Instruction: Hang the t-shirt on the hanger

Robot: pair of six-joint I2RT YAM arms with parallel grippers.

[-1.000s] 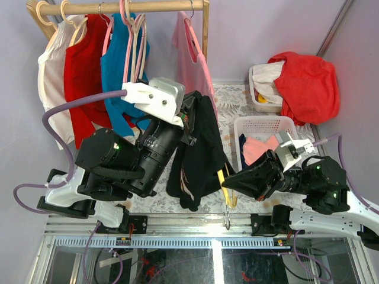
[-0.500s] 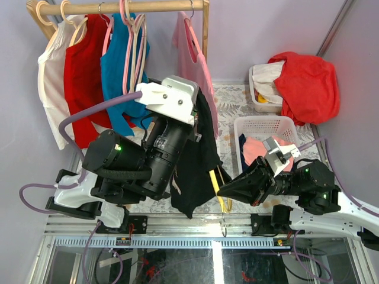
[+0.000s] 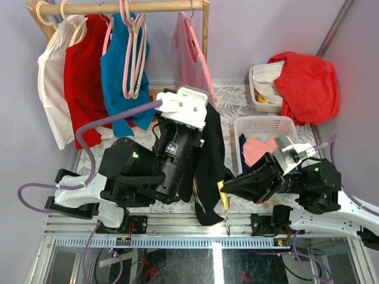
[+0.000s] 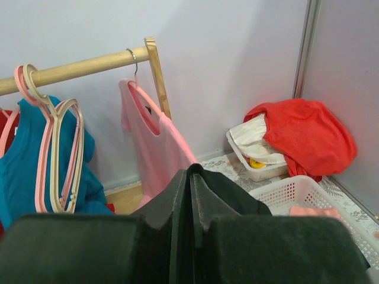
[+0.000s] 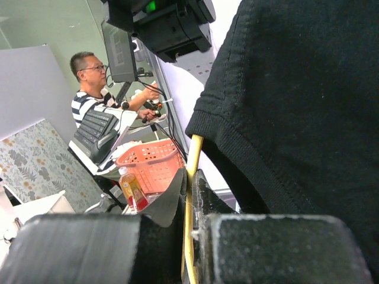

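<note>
L end effector: pressed together, pinching the t-shirt at its top fold. Shirt hangs free above the counter, betw. both arms. R end effector: pinching the hanger arm. Hanger sits just beside shirt's lower edge, hook at near counter edge.

A wooden rail runs across the upper left of the top view. From it hang a white garment, a red garment, a teal shirt with empty pink hangers in front, and a pink shirt. On the floral worktop, right of centre, a white basket holds pink cloth. Behind it a red cloth drapes over a smaller tub. In the right wrist view a man in a striped shirt sits at upper left, an orange basket below him.
</note>
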